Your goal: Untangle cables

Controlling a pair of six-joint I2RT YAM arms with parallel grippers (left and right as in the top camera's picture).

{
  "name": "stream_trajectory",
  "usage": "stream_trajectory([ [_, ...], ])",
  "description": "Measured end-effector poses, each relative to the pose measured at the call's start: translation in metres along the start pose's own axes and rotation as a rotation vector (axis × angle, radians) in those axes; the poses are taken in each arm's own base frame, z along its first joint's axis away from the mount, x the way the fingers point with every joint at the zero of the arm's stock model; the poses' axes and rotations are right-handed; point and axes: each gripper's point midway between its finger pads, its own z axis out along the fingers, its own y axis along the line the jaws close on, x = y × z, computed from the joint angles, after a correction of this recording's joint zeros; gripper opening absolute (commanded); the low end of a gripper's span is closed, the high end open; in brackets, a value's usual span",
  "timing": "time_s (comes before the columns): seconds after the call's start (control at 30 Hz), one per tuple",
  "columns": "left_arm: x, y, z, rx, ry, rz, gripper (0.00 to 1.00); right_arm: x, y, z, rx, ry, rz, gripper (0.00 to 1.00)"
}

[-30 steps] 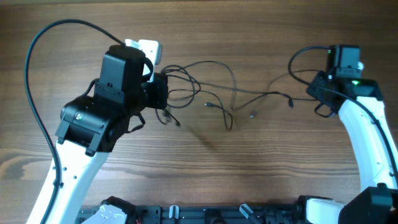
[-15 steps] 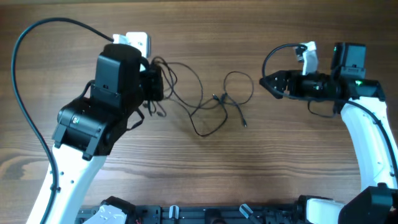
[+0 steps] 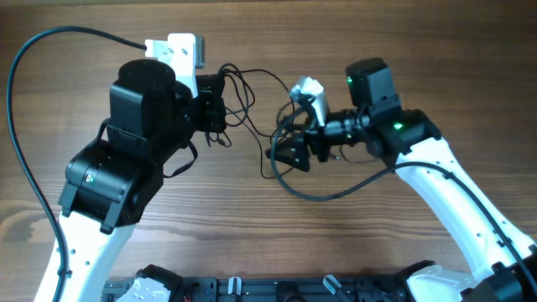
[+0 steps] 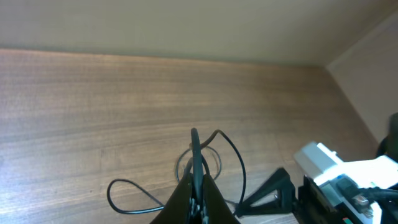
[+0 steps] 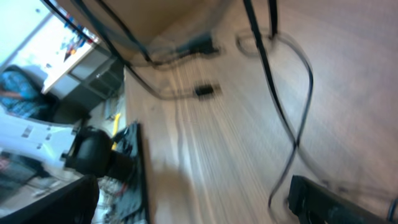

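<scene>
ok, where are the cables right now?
Overhead view: the cables sit at upper centre of the table, one end pinched in the shut left gripper, with loose loops trailing right towards the open right gripper.

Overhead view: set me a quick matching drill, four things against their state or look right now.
Things:
1. left hand
2. right hand
3. cables
4. table

States:
a. brown wood grain
b. open
c. thin black loops
d. shut on the cables

Pairs: 1-d, 2-b, 3-c, 4-a
</scene>
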Motion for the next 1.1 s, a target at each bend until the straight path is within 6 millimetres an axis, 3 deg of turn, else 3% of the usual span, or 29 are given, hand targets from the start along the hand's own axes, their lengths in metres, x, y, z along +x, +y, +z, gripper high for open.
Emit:
stream_trajectory([
  [0.17, 0.014, 0.005, 0.0, -0.021, 0.059, -0.004, 0.04, -0.046, -0.007, 0.0, 0.086, -0.141, -0.082, 0.97],
  [0.27, 0.019, 0.005, -0.001, -0.019, 0.079, -0.005, 0.04, -0.062, -0.014, -0.004, 0.133, -0.198, -0.083, 0.97],
  [0.5, 0.018, -0.025, -0.002, 0.153, 0.091, -0.006, 0.05, -0.065, -0.026, -0.007, 0.208, -0.216, -0.061, 0.97],
  [0.67, 0.019, -0.035, -0.004, 0.208, 0.1, -0.005, 0.04, -0.053, -0.035, -0.007, 0.256, -0.172, -0.026, 1.0],
  [0.87, 0.011, -0.027, -0.002, 0.156, 0.063, -0.001, 0.04, 0.002, -0.086, -0.026, 0.588, 0.035, 0.045, 1.0],
  [1.1, 0.01, -0.025, -0.002, 0.147, 0.054, -0.001, 0.05, -0.002, -0.082, -0.022, 0.55, 0.058, -0.098, 1.0],
])
